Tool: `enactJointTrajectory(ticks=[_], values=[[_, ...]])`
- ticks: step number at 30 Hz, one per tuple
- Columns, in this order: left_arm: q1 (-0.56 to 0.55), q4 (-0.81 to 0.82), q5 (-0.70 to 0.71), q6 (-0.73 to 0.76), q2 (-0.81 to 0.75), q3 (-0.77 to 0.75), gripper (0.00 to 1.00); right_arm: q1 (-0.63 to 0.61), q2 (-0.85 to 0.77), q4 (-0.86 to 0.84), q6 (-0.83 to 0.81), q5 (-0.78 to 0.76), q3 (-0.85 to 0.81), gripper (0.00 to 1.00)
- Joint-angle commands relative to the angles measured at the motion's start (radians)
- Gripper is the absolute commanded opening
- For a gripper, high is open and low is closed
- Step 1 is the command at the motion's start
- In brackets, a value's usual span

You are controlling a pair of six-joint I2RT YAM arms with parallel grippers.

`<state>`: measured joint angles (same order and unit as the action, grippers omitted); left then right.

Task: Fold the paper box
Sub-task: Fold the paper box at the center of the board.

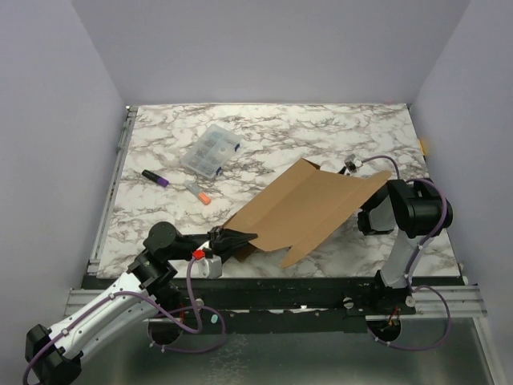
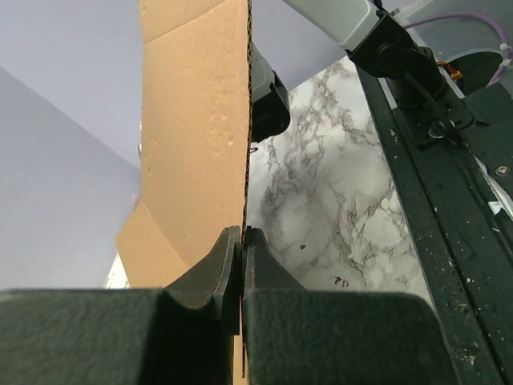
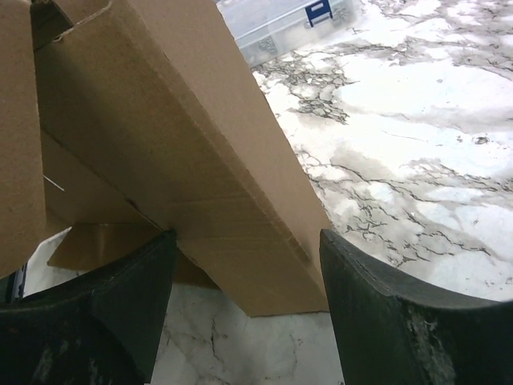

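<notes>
Barely folded, the paper box (image 1: 309,210) is mostly an open sheet tilted above the table (image 1: 264,132), left gripper (image 2: 242,234) pinching its edge, right gripper (image 3: 244,265) spread around a flap.

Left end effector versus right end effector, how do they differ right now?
The left end effector is shut, pinching an edge of the paper box; the right end effector is open, cardboard lying between its spread jaws. The left works the box's near-left end, the right its right end. Both are at the same box.
</notes>
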<state>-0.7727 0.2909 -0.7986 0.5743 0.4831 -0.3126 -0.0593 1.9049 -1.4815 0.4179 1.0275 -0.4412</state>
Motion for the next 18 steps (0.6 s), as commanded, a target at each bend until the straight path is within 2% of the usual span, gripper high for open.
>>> enactJointTrajectory(ticks=[1, 4, 9, 18], values=[[-0.006, -0.053, -0.062, -0.038, 0.006, 0.019, 0.0, 0.012, 0.012, -0.081, -0.019, -0.001, -0.018, 0.75], [-0.006, -0.061, -0.084, -0.061, -0.005, 0.024, 0.0, 0.041, 0.035, -0.099, 0.037, -0.005, -0.032, 0.73], [-0.007, -0.069, -0.07, -0.08, -0.024, 0.015, 0.0, 0.053, 0.111, -0.293, 0.162, 0.084, -0.036, 0.72], [-0.007, -0.062, -0.054, -0.048, 0.019, 0.011, 0.0, 0.039, 0.13, -0.301, 0.115, 0.097, -0.066, 0.71]])
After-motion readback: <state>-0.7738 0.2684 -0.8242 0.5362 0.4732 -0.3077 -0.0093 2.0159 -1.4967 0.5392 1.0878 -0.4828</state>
